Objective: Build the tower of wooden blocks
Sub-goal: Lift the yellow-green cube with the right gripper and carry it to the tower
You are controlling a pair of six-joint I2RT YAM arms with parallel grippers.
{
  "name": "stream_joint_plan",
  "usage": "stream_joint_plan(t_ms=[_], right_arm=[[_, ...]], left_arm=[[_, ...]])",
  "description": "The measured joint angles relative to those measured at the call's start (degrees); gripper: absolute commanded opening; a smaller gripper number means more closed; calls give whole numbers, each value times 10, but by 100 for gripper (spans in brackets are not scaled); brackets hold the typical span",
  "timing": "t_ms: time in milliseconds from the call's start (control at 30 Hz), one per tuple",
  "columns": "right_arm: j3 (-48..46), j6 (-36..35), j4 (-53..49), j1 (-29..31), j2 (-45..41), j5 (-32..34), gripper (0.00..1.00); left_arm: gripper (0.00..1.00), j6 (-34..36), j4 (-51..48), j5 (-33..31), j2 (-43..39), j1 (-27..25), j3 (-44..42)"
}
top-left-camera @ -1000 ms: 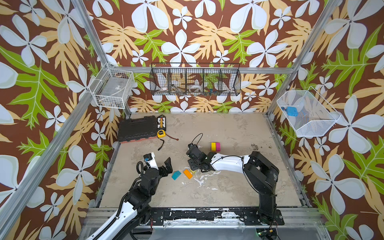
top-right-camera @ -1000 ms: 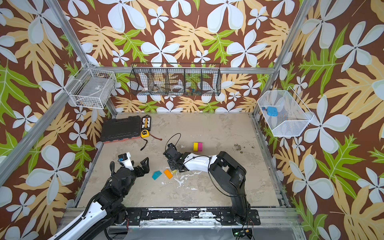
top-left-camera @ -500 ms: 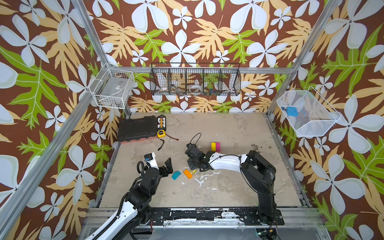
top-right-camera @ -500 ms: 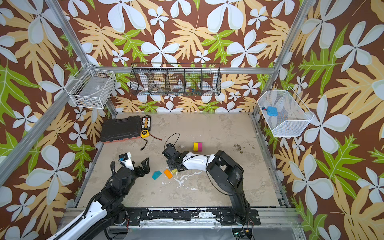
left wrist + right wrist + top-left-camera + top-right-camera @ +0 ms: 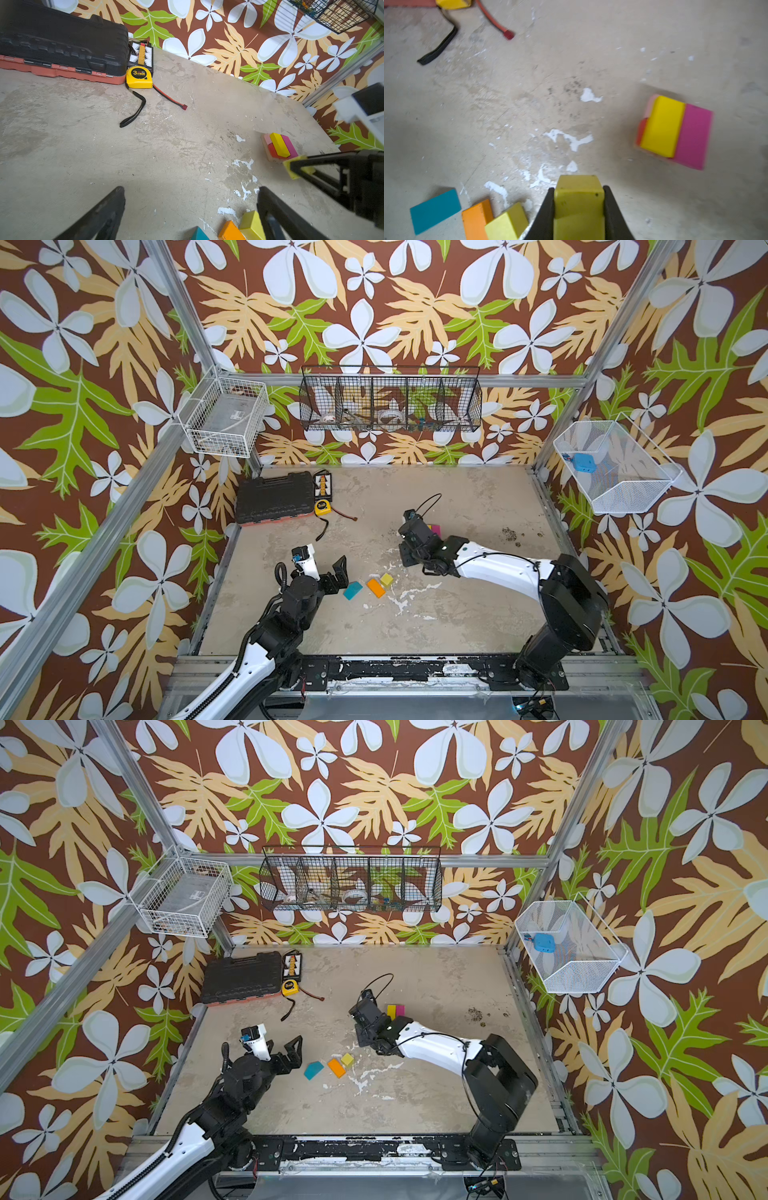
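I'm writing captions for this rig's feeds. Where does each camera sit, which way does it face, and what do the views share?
Both top views: high over the front edge, looking down on the whole table; left arm and right arm show.
Left wrist: on the left arm, facing across the table toward the tool case; the open left gripper shows.
Right wrist: on the right arm, looking down; the right gripper grips a yellow-green cube.
Shared: every view shows the tower.
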Motion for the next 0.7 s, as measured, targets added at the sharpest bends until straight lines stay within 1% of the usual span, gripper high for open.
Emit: stream_joint_plan(t_ms=[167, 267, 333, 500, 700], right_arm=[[-52, 12, 2, -79, -81, 0, 14], [-60, 12, -3, -125, -98, -15, 14], [-60, 12, -5, -145, -100, -16, 14], [-50, -1, -23, -160, -85, -22, 14], [-16, -23, -40, -162, -38, -12, 14]], left_arm=[[100, 2, 1, 7, 0, 0, 0], [100, 5, 11, 26, 0, 0, -3], [100, 10, 17, 42, -1, 0, -5], [100, 23, 36, 81, -5, 0, -12], [100, 32, 50, 109, -2, 0, -16]])
